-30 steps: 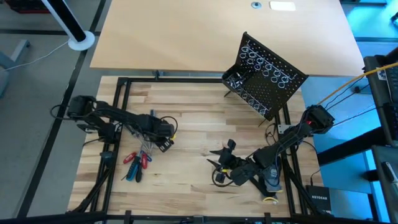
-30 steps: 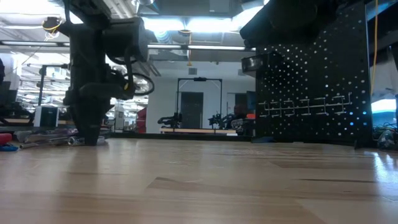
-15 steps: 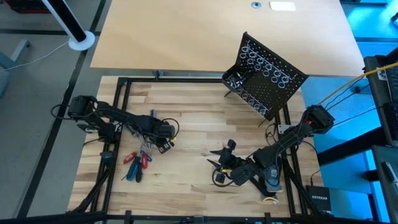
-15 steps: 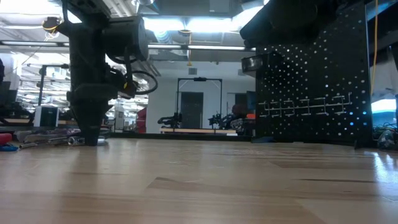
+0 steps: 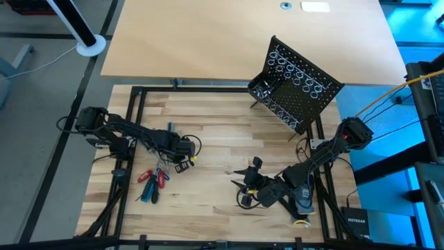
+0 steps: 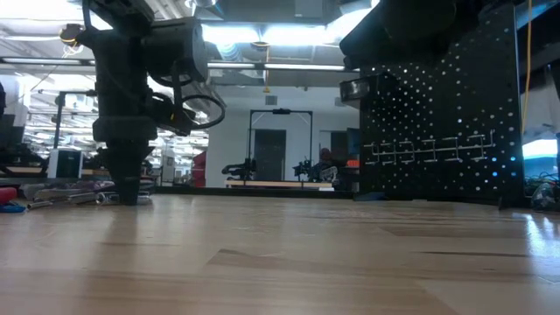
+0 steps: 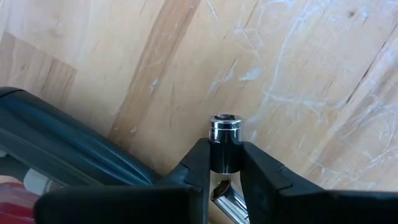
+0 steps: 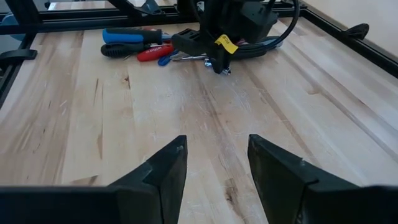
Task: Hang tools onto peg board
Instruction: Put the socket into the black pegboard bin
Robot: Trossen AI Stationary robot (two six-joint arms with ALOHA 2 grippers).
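Your left gripper [image 7: 225, 163] is down at the tabletop [image 5: 215, 149], its two fingers [image 7: 198, 167] pinching a small silver socket bit [image 7: 225, 142] that stands upright between them, with a second shiny metal piece just showing lower in the gap. In the high view that gripper [image 5: 182, 165] sits on the left half of the table, just beside the pile of tools [image 5: 151, 183] with red and blue handles. Your right gripper [image 8: 217, 163] waits well above the wood near the front right, its fingers spread apart with nothing between them.

The peg board [image 5: 297, 83] stands tilted at the far right corner of the slatted tabletop, well apart from both grippers, with bare wood between it and the left arm. The right arm's own links and cables lie across the front right part of the table.

Only the left wrist view shows you the bit itself; from above it is hidden under the gripper. The right wrist view looks across the table and shows the left gripper [image 8: 219, 62] touching the wood with the tools [image 8: 140, 45] lying behind it. The low view shows the left arm [image 6: 131, 105] reaching down to the surface and the peg board [image 6: 442, 114] as a dark perforated panel on the right.
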